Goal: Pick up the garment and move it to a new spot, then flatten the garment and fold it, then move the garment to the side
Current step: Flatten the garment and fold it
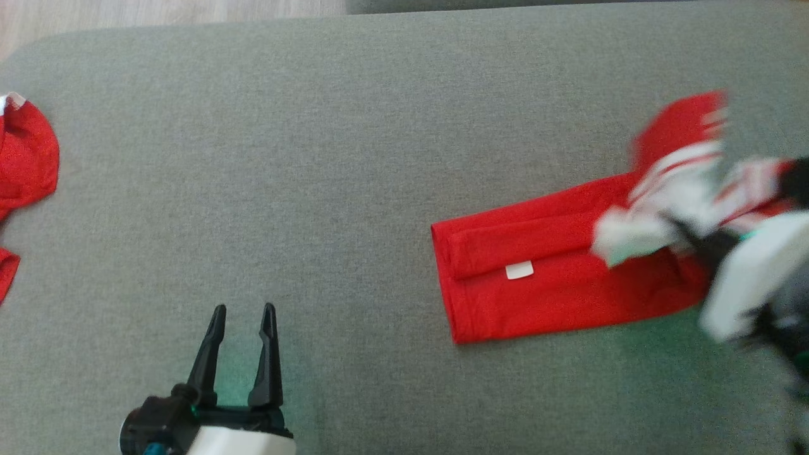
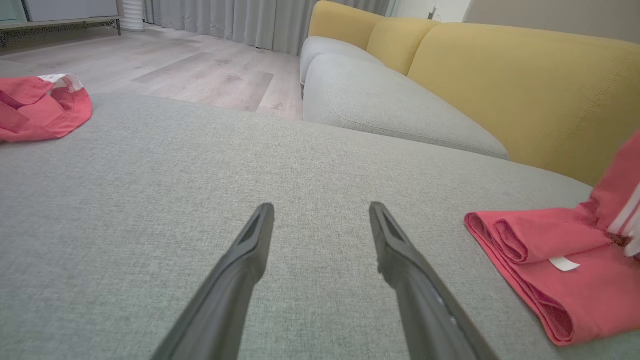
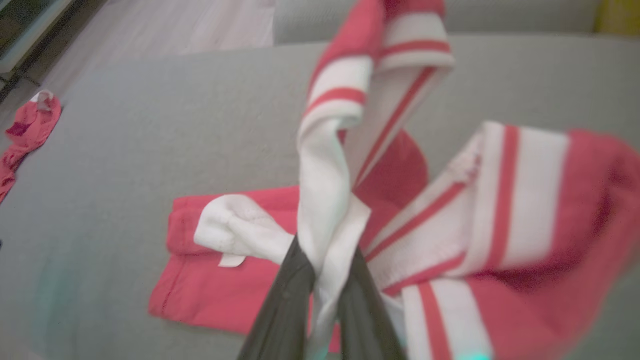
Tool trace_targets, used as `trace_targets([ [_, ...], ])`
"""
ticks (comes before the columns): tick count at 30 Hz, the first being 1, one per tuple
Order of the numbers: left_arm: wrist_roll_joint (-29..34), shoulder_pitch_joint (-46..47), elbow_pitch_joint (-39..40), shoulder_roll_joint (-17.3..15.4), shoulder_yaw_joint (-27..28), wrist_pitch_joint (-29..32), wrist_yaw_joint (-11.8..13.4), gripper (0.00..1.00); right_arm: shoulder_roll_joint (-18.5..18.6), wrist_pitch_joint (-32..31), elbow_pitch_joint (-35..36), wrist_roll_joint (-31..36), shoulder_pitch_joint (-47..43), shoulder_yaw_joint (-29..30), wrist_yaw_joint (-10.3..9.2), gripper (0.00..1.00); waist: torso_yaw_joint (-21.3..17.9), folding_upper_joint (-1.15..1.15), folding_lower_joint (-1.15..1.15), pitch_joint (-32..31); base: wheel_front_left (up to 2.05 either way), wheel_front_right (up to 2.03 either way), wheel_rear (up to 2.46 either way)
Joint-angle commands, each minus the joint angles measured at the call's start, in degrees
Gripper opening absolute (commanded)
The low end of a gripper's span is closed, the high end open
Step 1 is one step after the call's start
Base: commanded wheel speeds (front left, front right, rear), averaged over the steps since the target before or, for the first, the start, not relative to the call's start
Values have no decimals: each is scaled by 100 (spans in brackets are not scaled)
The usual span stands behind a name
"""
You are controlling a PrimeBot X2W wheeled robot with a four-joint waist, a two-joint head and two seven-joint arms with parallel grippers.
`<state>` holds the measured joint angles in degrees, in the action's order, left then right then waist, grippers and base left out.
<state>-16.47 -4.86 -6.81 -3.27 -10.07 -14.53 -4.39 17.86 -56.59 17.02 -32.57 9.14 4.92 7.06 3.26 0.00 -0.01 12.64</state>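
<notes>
The right tool [image 3: 327, 256] is pinching a twisted strip of white cloth at the striped end of the red garment [image 1: 543, 297]. Its two fingers are pressed together on the fabric and are holding that end up off the grey cushion [image 1: 316, 158]. The rest of the garment is lying on the cushion's right side as a long red band, rolled over along one edge, with a small white label [image 1: 519, 270] facing up. The raised striped part is showing blurred in the head view, so its exact shape there is hard to read.

The left tool [image 1: 243, 313] is hovering low over bare cushion with its fingers apart and holding nothing, well apart from the garment. Another red cloth [image 1: 25, 158] is lying at the cushion's far left edge.

Judging by how it is drooping and twisting from the grip, the garment is light, limp and stretchy. It is likely to bunch, swing and unroll rather than keep a shape, so a single pinch is probably dragging the folds out of line. The pile is looking soft enough to need a deep bite through all the layers. A firmer hold would likely be at a hemmed corner or the thick rolled edge, with the left tool taking the opposite corner to spread it flat.
</notes>
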Motion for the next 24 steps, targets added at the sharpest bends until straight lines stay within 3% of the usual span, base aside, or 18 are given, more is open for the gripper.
trace_targets([
  [1,80,125,141,24,235,-47,-40,100,-281,38,238,216,-39,-387,43,0,3,0,1,16,0,0,0],
  [2,80,125,141,24,235,-47,-40,100,-281,38,238,216,-39,-387,43,0,3,0,1,16,0,0,0],
  [5,110,175,124,33,257,-47,-65,100,-1057,409,-49,526,-75,-867,43,0,13,0,1,20,0,0,0],
  [8,98,203,104,36,242,-47,-72,100,-1418,918,-522,678,-92,-1254,43,0,41,0,1,15,0,0,0],
  [15,22,151,43,38,149,-47,-7,100,-1495,2014,-1537,246,-55,-1875,43,0,124,0,1,-29,0,0,0],
  [21,11,96,-10,38,122,-47,20,100,-1497,2540,-2097,-89,176,-2194,43,0,114,0,1,-66,0,0,0],
  [22,4,98,-12,38,115,-47,27,100,-1497,2646,-2153,-163,213,-2215,43,5,110,0,1,-70,0,0,0],
  [24,-7,98,-17,38,104,-47,40,100,-1497,2851,-2233,-450,280,-2325,43,88,94,0,1,-85,0,0,0],
])
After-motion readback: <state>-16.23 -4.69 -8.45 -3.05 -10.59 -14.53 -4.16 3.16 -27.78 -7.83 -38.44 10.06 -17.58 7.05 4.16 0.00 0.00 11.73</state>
